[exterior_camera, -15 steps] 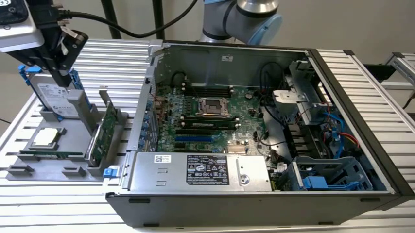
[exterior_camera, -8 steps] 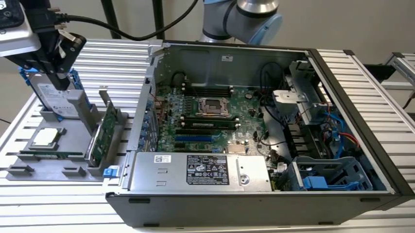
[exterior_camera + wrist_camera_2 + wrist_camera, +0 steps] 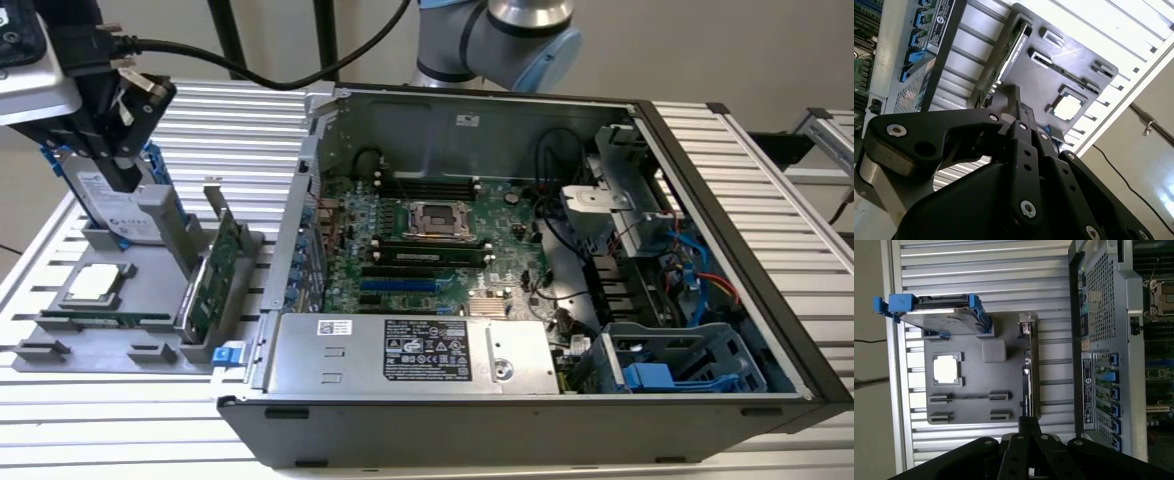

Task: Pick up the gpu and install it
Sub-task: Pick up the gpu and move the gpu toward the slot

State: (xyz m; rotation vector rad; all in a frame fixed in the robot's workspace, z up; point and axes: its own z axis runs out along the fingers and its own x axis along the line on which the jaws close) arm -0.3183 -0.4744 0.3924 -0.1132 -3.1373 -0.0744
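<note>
Gpu (image 3: 220, 265) stood on edge in gray tray (image 3: 100, 342), lower left of the exterior view, beside open case (image 3: 400, 440), gripper (image 3: 130, 183) held above tray, jaws seen together, nothing clamped

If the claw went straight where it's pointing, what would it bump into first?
Probably the gpu, standing on edge in the gray tray: in the first wrist view the claw lines up with its top edge. Depth is hard to judge.

1 end of the gpu (image 3: 1030, 380) behind the pincer (image 3: 1029, 421), card edge-on, components indiscernible.
</note>
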